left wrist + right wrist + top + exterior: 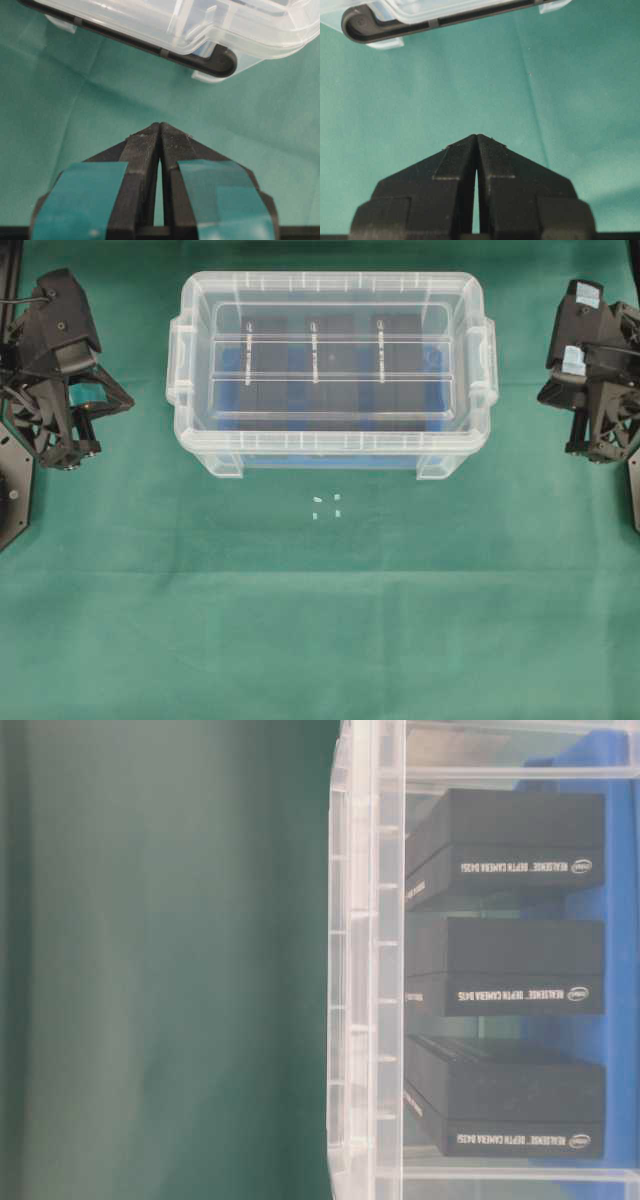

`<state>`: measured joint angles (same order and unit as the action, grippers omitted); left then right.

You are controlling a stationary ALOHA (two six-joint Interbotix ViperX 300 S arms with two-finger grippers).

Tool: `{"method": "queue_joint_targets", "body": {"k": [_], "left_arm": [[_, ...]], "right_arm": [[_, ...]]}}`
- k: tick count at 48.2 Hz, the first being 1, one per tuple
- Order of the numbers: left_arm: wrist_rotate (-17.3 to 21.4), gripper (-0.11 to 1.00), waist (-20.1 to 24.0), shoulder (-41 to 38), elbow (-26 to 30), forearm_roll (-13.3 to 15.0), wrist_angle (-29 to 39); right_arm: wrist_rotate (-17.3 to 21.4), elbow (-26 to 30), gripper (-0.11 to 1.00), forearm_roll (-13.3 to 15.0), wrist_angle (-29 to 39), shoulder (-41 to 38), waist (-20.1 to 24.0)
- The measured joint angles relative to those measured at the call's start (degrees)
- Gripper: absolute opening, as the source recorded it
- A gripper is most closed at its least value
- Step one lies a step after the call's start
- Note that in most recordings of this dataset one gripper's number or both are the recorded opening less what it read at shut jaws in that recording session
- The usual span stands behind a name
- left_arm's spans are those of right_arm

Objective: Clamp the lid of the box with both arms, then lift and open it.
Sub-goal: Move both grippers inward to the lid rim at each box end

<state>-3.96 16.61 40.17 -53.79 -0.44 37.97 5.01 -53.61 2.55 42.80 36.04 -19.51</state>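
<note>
We see the lid (330,345), a flat clear panel with two long raised ridges, lying closed on top of the box (330,445), a deep clear plastic tub with handle lugs on its left and right ends. The box sits on the green cloth of the desk (320,620), toward the far edge and about midway between the left and right edges. Through the clear plastic we make out three black blocks (330,360) in a row over a blue insert (230,365); from the table-level view the blocks (505,970) carry white lettering on their sides. Just in front of the box, a few small white marks (327,506) lie on the cloth. Our left gripper (160,131), with teal tape bands on it, rests near the left edge of the desk, apart from the box, its wedge tips pressed together and grasping nothing. Our right gripper (476,141) rests near the right edge, also apart from the box, its tips likewise clenched together on nothing. Both wrist views look across bare cloth toward the box.
</note>
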Motion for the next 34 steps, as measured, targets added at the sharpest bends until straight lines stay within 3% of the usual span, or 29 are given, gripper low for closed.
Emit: {"method": "queue_joint_targets", "body": {"k": [11,23,34], "left_arm": [[2.1,0.01,0.6,-1.6,1.1,-0.8,3.3],[9.5,0.01,3.9,-4.7,3.7,-1.0,8.4],[14.7,0.01,4.0,-7.4,5.4,-1.0,9.9]], "right_arm": [[-1.3,1.4,0.0,1.9,1.6,-0.4,0.0],[-4.5,4.7,0.0,5.7,5.5,-3.1,0.0],[-9.6,6.5,0.0,6.0,6.7,-5.5,0.0]]}}
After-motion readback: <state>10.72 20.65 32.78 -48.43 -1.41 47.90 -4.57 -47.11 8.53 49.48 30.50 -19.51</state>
